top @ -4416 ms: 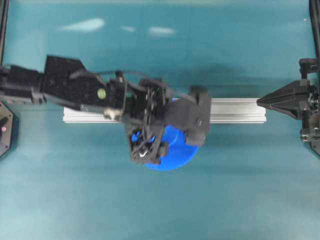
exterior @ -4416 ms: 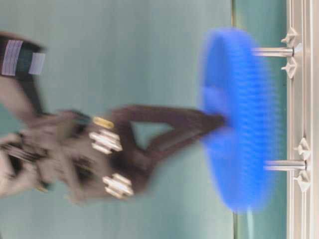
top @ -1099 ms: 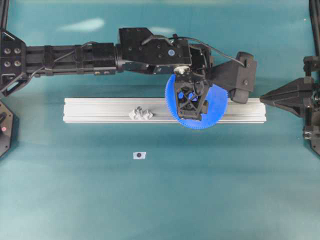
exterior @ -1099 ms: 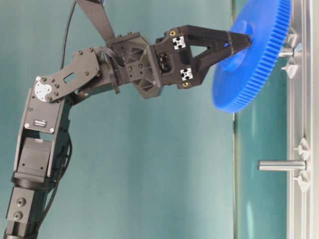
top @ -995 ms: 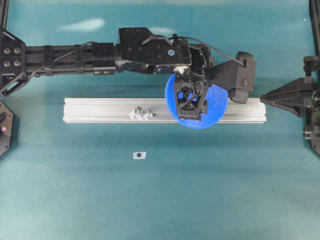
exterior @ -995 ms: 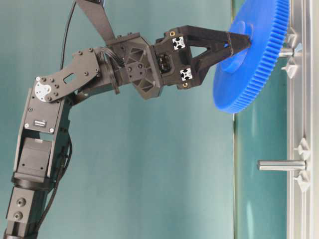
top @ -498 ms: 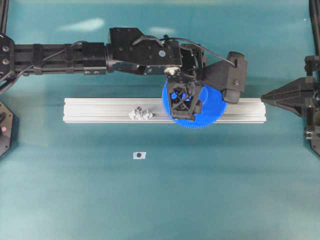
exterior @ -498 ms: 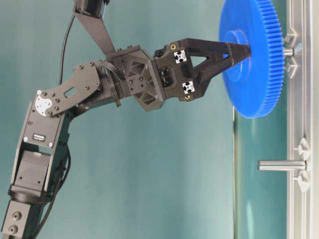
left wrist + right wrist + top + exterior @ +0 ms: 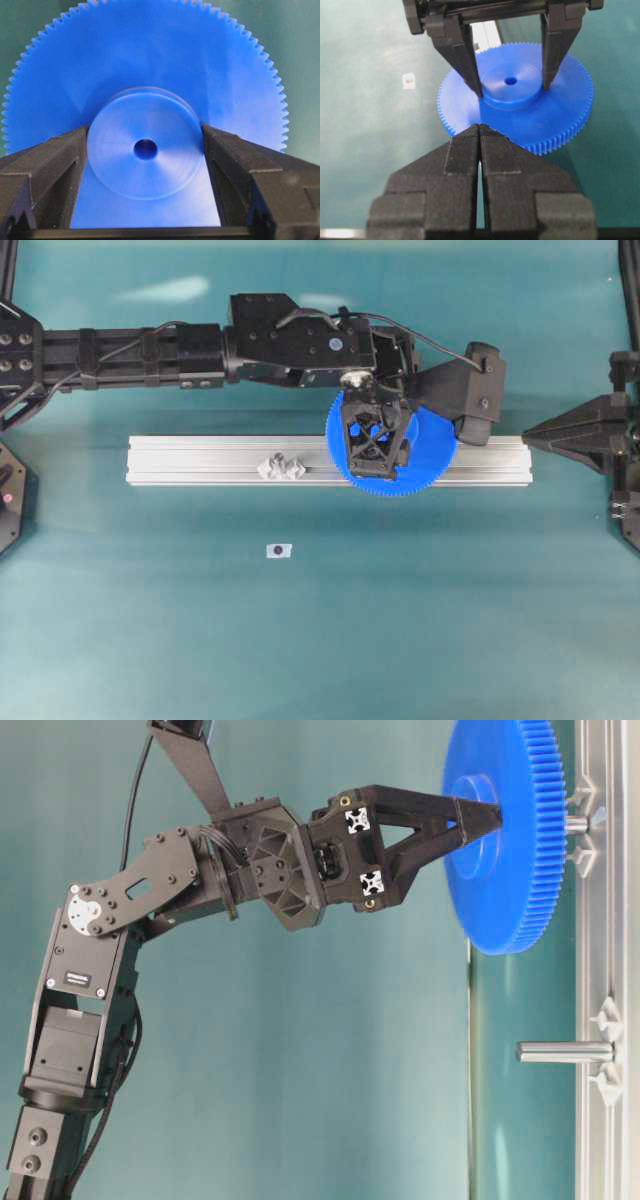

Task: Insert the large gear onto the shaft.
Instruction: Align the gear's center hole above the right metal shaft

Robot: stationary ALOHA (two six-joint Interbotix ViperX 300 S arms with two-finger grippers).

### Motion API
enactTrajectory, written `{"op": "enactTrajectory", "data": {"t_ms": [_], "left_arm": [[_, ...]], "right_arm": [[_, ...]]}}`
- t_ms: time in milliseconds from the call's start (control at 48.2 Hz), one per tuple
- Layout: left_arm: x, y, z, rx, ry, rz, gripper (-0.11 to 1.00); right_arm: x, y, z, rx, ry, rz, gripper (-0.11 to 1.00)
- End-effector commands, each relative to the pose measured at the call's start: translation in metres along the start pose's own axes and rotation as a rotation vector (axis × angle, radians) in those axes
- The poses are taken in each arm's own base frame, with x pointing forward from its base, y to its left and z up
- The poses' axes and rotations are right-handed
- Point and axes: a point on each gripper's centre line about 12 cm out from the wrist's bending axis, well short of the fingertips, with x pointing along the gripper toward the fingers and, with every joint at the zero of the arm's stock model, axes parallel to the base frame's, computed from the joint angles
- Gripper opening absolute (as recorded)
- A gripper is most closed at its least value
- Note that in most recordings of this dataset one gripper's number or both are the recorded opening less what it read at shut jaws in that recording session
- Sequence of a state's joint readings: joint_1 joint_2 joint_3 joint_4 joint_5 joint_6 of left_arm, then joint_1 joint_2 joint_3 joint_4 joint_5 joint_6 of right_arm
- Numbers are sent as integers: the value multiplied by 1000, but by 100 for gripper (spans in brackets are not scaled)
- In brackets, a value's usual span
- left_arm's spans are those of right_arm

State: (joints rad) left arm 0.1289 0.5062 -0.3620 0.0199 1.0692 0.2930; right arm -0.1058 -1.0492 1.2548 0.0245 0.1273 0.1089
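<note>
**Blue gear held over the rail**

A teal surface (image 9: 150, 640) carries a long aluminium rail (image 9: 200, 460) running left to right. Above its right half, the left end effector (image 9: 376, 462) clamps the raised hub of the large gear (image 9: 425, 455). The disc lies nearly flat, slightly tilted, its bore axis pointing down at the rail. The shaft (image 9: 574, 823) shows just beneath the gear. The right end effector (image 9: 479, 131) waits nearby, clenched and empty.

Left end effector (image 9: 145, 150) spread wide (fingers angled downward); right end effector (image 9: 479, 125) pressed closed.
</note>
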Motion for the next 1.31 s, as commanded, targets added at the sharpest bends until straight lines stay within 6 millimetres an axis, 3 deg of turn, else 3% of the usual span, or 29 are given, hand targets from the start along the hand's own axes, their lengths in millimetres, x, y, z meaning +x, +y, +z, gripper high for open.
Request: {"op": "enactTrajectory", "data": {"t_ms": [0,809,995,1286], "left_arm": [[-17,6,6,-5,-38,17,76],[-20,3,10,-7,-51,18,76],[-20,-1,11,0,-53,16,81],[-31,-4,19,6,-78,19,81]], "right_arm": [[1,0,4,9,-8,-2,2],[1,0,4,8,-8,-1,2],[1,0,3,9,-6,-2,2],[1,0,3,8,-6,-1,2]]}}
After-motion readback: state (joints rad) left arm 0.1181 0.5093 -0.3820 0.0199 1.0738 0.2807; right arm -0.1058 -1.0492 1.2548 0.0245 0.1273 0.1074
